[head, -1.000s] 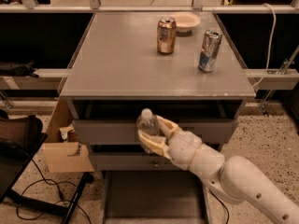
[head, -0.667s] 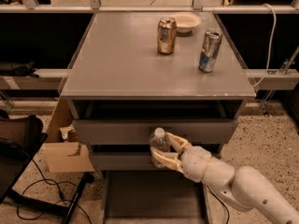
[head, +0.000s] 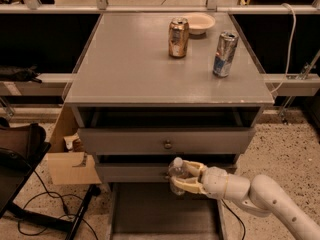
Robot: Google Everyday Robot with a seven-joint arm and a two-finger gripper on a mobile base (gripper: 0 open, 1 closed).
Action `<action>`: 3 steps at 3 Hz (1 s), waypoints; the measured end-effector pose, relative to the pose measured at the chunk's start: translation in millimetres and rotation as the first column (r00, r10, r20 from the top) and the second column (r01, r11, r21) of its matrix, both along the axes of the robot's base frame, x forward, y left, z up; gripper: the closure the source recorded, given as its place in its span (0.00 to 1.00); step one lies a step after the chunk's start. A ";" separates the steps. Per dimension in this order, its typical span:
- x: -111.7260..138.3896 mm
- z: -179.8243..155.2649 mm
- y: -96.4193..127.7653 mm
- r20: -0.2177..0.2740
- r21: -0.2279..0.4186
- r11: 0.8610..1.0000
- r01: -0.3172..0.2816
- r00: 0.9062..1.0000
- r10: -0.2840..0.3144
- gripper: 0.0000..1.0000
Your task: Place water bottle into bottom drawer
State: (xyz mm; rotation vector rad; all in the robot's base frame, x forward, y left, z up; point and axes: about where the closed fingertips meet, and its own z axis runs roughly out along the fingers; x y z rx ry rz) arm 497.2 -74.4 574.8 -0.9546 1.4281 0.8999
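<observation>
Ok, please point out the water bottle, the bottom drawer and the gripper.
water bottle [head: 175, 170], camera view, on its clear upper body.
bottom drawer [head: 150, 215], camera view, on its bare floor.
gripper [head: 180, 178], camera view, midway between its fingertips, above the bottom drawer.

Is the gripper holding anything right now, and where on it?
The gripper, just above the open bottom drawer, clasps the water bottle around its middle and lower body; the cap end is free.
</observation>
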 end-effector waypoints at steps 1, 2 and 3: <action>-16.0 -3.1 3.5 -0.004 0.013 0.995 -0.094 0.996 0.094 1.00; -16.3 -3.0 3.8 -0.004 0.013 0.995 -0.096 0.995 0.096 1.00; -12.7 -47.4 15.9 -0.043 -0.008 0.992 -0.127 0.991 0.127 1.00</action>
